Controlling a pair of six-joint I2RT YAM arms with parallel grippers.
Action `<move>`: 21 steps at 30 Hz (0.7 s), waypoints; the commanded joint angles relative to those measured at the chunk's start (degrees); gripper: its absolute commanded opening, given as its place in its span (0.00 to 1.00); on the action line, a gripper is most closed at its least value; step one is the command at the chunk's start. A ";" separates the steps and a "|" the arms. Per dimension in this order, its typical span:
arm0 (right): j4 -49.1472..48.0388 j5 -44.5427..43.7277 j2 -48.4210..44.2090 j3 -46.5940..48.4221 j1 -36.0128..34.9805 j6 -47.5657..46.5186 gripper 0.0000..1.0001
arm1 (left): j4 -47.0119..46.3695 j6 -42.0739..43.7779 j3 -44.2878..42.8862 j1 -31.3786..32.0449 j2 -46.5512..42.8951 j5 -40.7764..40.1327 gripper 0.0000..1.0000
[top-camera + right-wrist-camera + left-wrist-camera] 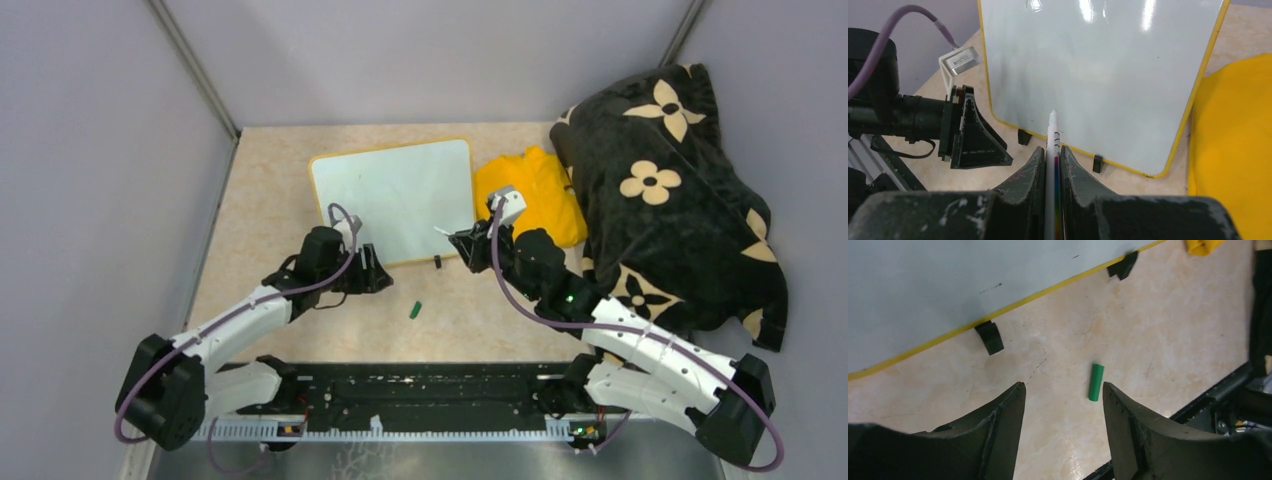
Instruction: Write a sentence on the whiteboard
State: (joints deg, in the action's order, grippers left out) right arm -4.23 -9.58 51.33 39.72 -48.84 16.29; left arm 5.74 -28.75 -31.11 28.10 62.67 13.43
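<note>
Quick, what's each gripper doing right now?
Left gripper: open, holding nothing.
Right gripper: closed on a white marker.

The whiteboard [1108, 75] looks glossy (light glints on it), the tabletop [1158, 340] matt and mottled.

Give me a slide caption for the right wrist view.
Right gripper clamps a white marker, tip aimed at the blank whiteboard; yellow cloth alongside.

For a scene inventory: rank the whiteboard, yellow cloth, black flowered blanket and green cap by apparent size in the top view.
1. black flowered blanket
2. whiteboard
3. yellow cloth, counting only the part that shows
4. green cap, by far the smallest
</note>
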 commanded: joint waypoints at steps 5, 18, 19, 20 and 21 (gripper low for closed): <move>1.18 -2.68 -2.72 1.49 0.32 -1.03 0.00 | 2.08 -4.50 -0.68 3.46 3.45 -17.81 0.62; 1.77 -3.74 -3.76 1.31 0.30 -1.69 0.00 | -2.55 -4.63 -5.09 6.35 14.59 -20.55 0.58; 1.85 -3.69 -3.78 1.28 0.30 -1.70 0.00 | -2.69 -4.69 -5.48 6.48 15.11 -21.14 0.57; 1.85 -3.66 -3.78 1.25 0.32 -1.70 0.00 | -2.77 -4.73 -5.78 6.69 15.53 -21.68 0.56; 1.81 -3.64 -3.78 1.23 0.37 -1.73 0.00 | -2.92 -4.73 -6.04 6.88 15.87 -22.33 0.55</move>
State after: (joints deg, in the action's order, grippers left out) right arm -0.69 -12.45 48.86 39.75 -48.84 15.46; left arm 5.23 -33.01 -34.50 34.11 77.32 -5.45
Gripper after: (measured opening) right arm 0.122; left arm 0.566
